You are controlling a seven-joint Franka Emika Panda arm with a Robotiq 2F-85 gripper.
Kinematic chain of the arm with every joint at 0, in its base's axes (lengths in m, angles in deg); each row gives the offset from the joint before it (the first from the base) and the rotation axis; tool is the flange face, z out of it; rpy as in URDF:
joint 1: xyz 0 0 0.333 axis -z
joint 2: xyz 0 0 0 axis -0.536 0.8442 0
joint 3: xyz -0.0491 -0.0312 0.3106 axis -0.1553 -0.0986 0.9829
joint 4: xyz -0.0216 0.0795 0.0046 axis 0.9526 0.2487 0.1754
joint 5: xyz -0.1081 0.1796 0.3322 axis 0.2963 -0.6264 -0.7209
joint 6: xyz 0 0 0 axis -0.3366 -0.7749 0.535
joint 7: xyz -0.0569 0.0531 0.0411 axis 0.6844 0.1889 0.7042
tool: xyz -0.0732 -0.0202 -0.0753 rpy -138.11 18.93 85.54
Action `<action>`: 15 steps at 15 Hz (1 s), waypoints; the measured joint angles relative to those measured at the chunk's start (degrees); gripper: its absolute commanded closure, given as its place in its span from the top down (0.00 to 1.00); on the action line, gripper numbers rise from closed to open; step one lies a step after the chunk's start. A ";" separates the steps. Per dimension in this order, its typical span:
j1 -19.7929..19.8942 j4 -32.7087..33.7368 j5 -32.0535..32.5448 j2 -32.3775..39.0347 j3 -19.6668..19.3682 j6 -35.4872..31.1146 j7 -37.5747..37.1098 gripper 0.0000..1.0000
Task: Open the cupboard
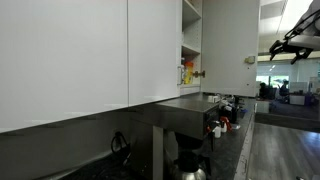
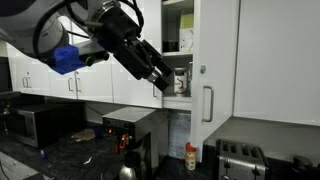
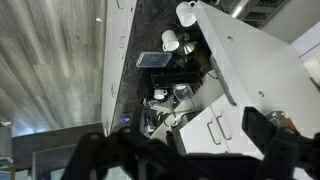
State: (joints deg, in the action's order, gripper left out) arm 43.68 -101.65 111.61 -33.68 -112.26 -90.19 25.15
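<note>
The pincer [image 2: 163,86] is hovering with its fingers spread apart, gripping nothing. Just beyond it the cupboard [image 2: 218,50] is standing with its door open, the pincer sitting at the opening's edge beside a shelf holding yellow packets [image 1: 186,73].

You are driving an arm [image 2: 28,22] that is showing a white rounded shell, looping black cables [image 2: 72,18], a blue block [image 2: 65,60] and a glossy black hand [image 2: 160,84]; its fingers [image 3: 268,138] are appearing dark and blurred.
</note>
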 measured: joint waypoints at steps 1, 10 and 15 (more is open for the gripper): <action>0.59 -0.16 -2.16 0.13 0.60 -0.38 1.03 1.00; 2.78 -0.75 -40.46 8.21 14.51 1.31 15.07 1.00; 2.28 1.10 -51.14 9.68 19.38 15.04 20.64 1.00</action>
State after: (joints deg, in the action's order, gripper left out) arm 45.96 -100.55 60.47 -24.00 -92.88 -75.15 45.78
